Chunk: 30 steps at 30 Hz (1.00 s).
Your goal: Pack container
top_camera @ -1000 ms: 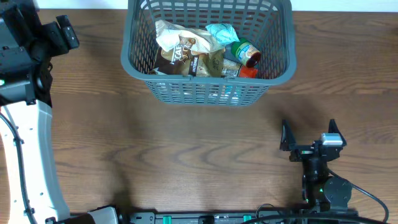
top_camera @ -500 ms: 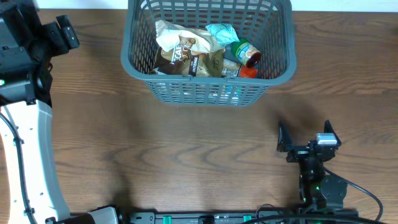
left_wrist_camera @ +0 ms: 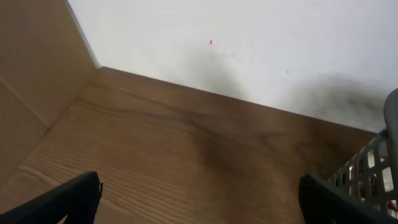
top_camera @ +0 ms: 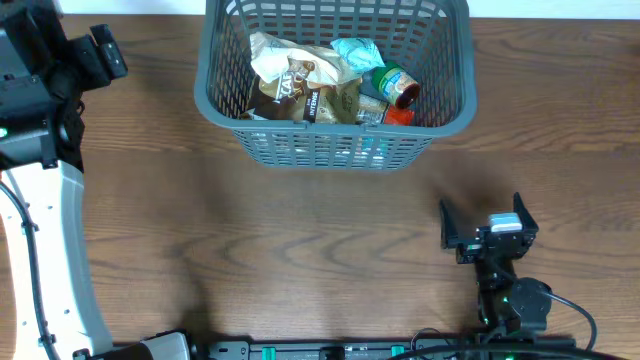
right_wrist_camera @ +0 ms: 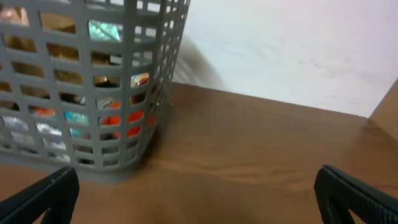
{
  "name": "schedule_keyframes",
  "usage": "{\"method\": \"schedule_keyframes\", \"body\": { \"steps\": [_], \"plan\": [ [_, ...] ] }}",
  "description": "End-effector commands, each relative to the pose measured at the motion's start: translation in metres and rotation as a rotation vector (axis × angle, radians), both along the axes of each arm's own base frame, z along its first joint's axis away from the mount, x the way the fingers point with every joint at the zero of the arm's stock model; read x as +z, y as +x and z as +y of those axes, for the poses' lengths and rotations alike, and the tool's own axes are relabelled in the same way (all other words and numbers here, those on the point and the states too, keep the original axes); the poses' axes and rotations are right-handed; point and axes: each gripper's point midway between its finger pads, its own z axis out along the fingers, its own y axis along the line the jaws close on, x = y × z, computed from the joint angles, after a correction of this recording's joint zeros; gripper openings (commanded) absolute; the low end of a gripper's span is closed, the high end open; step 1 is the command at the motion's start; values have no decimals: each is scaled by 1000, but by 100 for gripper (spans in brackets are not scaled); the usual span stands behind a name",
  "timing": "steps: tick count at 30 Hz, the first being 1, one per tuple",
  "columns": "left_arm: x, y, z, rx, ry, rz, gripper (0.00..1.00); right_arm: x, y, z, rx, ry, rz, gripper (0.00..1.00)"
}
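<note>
The container (top_camera: 335,150), a dark grey lattice basket, stands at the table's far middle. It holds brown and cream packets (top_camera: 300,80), a teal packet (top_camera: 355,52) and a green-labelled bottle (top_camera: 395,85). My right gripper (top_camera: 485,217) is at the near right, well short of the basket, open with nothing between its fingers. Its wrist view shows the container (right_wrist_camera: 81,124) at the left, with bare wood between the right gripper's (right_wrist_camera: 199,193) tips. My left gripper (left_wrist_camera: 199,199) is open and empty over the far left corner, with the container's edge (left_wrist_camera: 373,168) at its right.
A white wall (left_wrist_camera: 249,43) runs behind the table's far edge. A wooden side panel (left_wrist_camera: 31,93) rises at the far left corner. The left arm's white link (top_camera: 50,250) lies along the table's left side.
My right gripper has shifted a little to the left and toward the near edge, still open. The left arm and the basket have not moved.
</note>
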Motion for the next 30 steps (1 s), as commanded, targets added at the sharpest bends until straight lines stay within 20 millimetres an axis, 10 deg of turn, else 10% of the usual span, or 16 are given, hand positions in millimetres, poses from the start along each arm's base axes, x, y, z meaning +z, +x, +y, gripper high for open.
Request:
{"method": "schedule_keyframes", "body": {
  "steps": [1,30],
  "plan": [
    [10,-2,3,12,18,-18,99,1,-1,4,22,-35,-8,99],
    [10,-2,3,12,18,-18,99,-1,0,0,-8,68,2,99]
  ]
}}
